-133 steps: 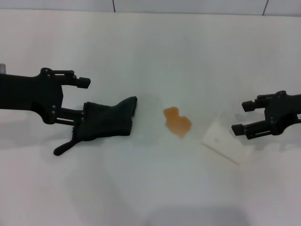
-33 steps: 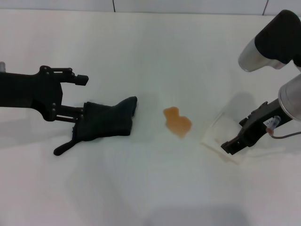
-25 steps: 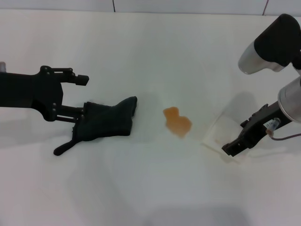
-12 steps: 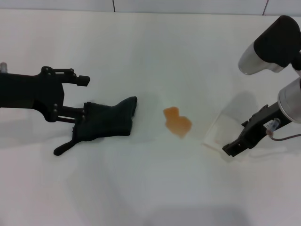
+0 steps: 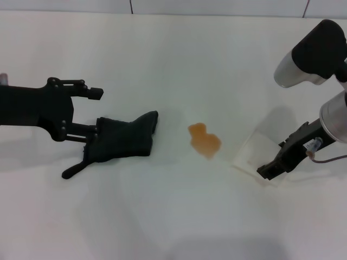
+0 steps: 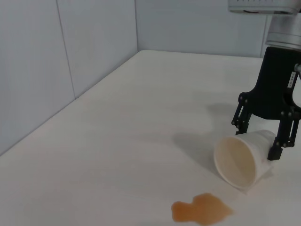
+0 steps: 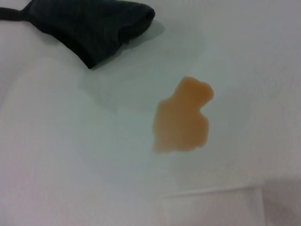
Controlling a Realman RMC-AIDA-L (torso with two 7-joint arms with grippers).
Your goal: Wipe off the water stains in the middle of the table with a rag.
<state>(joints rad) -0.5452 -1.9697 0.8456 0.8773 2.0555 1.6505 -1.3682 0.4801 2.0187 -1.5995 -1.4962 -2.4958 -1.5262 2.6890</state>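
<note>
The orange-brown water stains (image 5: 204,141) lie in the middle of the white table (image 5: 173,65); they also show in the left wrist view (image 6: 201,211) and the right wrist view (image 7: 183,117). The dark rag (image 5: 122,141) lies left of them and also shows in the right wrist view (image 7: 94,23). My left gripper (image 5: 93,112) is open at the rag's left end, its lower finger above the cloth. My right gripper (image 5: 274,165) points down over a tipped cup (image 5: 254,156), right of the stains. In the left wrist view, this gripper (image 6: 254,141) is open with a finger on each side of the cup (image 6: 240,160).
The cup is translucent white, lies on its side and opens toward the stains. A grey wall (image 6: 70,56) runs along the table's far edge. My right arm's upper links (image 5: 312,49) rise above the table's right side.
Since 5.3 s ago my right arm has lowered and turned its gripper down over the cup. In the last second it only shifted slightly. The left arm, rag and stains have not moved.
</note>
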